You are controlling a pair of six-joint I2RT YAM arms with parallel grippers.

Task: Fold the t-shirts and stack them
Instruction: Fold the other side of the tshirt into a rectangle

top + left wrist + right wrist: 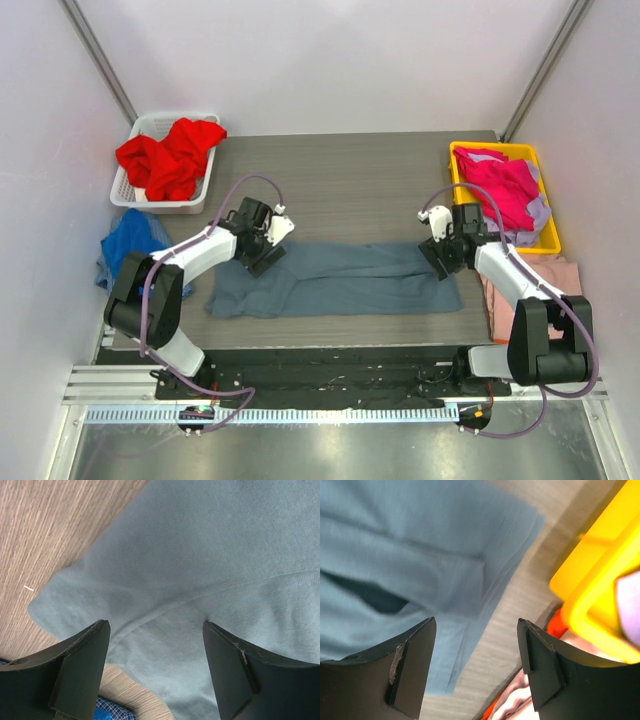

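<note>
The slate blue-grey t-shirt (340, 282) lies as a long folded strip across the near half of the table (350, 170). The left gripper (156, 630) hangs open over its left end, the right gripper (476, 626) open over its right end; a red t-shirt (170, 155) sits in the white basket (141, 127)

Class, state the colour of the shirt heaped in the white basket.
The t-shirt is red; the top external view shows it best.
</note>
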